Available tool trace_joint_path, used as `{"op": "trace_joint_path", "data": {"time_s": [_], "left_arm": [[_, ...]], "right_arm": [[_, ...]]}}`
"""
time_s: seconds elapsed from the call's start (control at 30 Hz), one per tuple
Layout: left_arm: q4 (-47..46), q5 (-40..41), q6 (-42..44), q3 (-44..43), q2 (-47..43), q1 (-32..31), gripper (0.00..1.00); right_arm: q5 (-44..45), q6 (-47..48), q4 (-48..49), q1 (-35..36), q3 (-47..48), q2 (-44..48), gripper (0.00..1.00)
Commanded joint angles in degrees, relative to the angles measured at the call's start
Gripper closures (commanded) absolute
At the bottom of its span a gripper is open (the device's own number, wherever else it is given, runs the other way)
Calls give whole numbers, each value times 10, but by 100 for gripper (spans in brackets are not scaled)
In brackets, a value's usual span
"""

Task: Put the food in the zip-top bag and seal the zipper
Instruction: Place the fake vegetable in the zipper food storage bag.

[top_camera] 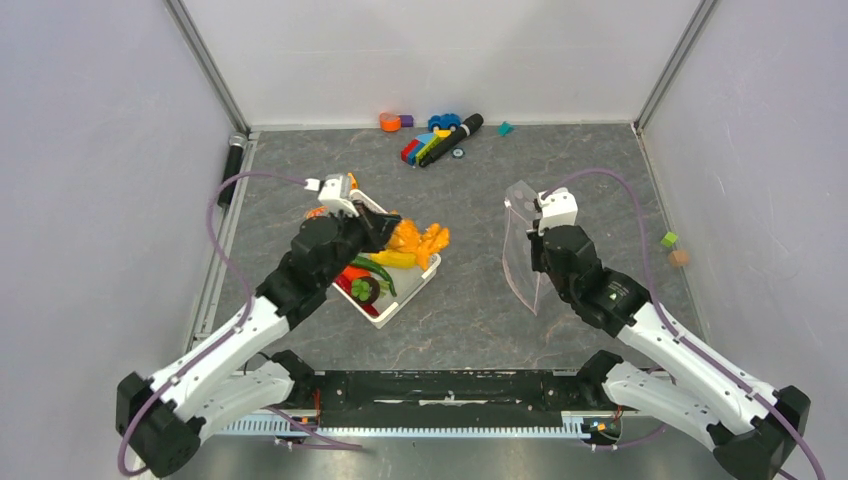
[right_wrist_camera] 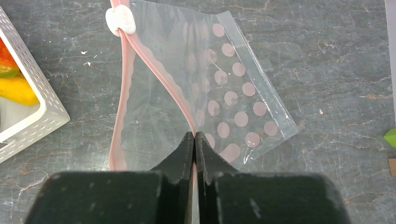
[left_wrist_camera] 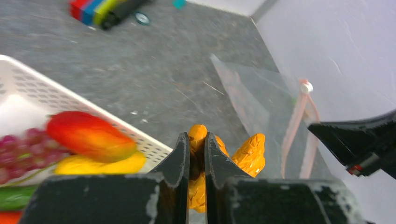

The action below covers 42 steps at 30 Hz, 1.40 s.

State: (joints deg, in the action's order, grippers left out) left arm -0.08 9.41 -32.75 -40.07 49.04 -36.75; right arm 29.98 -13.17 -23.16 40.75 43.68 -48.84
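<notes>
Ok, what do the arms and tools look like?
Left arm and right arm match: white lower links, black joints and forearms, a white camera block at the wrist, a purple cable each. Left tool and right tool have black tapered fingers on scuffed black blocks.

Black-and-white arms [top_camera: 215, 350], purple cables [top_camera: 211, 222]

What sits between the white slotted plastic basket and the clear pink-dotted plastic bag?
Only bare grey tabletop separates basket and bag, clearest from the top camera.

Plain white walls [top_camera: 440, 50] with metal corner posts [top_camera: 213, 70] enclose a grey marbled tabletop [top_camera: 470, 320].
</notes>
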Motion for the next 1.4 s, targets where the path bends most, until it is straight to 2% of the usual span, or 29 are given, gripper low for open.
{"op": "trace_joint_path", "data": {"time_s": [0.0,0.07,0.17,0.23,0.33,0.43,0.6,0.8,1.07,1.37], "left_arm": [[-131,-119,-46,-25,72,-36,98],[-141,-70,-43,-44,111,-82,98],[-103,109,-57,-90,158,-179,98],[-78,162,-82,-123,191,-207,98],[-54,194,-128,-154,223,-216,98],[-20,261,-164,-175,247,-228,98],[-2,306,-180,-228,295,-237,98],[89,395,-225,-290,351,-237,98],[118,390,-260,-322,401,-237,98],[49,324,-237,-296,413,-242,98]], "right_arm": [[4,1,24,-2,-6,22,94],[13,-3,22,-2,-4,24,94],[58,-42,15,-2,5,18,96],[108,-69,-3,-2,22,1,100],[149,-87,-19,0,44,-34,100],[181,-114,-27,9,59,-61,100],[262,-137,-34,73,102,-103,100],[246,-150,-16,100,112,-116,100],[135,-171,113,107,13,-68,100],[122,-172,139,108,0,-70,98]]}}
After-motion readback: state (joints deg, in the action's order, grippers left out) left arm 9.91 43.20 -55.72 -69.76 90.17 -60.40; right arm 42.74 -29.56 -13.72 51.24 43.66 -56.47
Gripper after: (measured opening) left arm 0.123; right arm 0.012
